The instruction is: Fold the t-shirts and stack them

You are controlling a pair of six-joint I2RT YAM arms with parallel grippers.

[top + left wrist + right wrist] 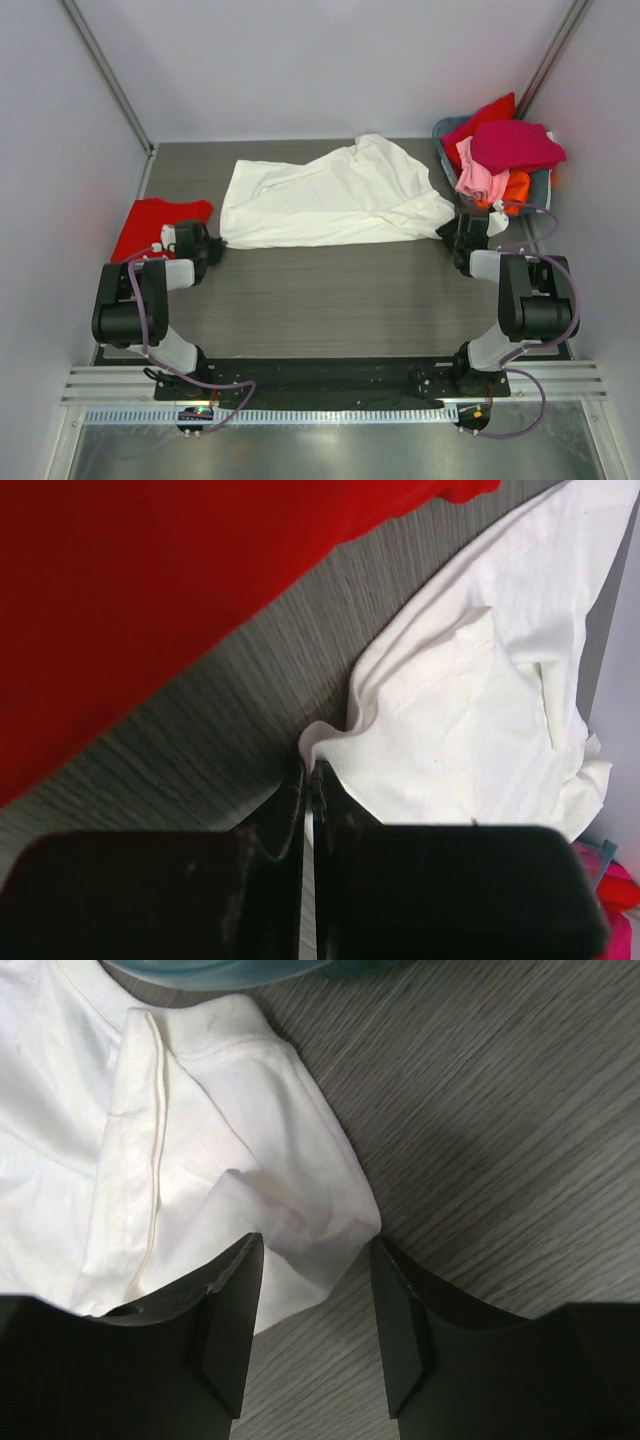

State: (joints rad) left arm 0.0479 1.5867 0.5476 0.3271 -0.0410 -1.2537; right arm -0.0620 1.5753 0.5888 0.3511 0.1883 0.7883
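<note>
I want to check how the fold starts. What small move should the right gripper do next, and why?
Probably close the right gripper: its open jaws straddle an edge of the white t-shirt, and the left gripper looks shut on another edge.

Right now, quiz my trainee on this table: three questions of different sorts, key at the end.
1. True or false: the right gripper is shut.
2. The left gripper pinches a corner of which one? A the white shirt. B the red shirt. C the pink shirt.
3. Where is the magenta shirt?
Key: 1 false, it stands open over the white shirt's sleeve. 2 A. 3 on the pile in the basket.
</note>
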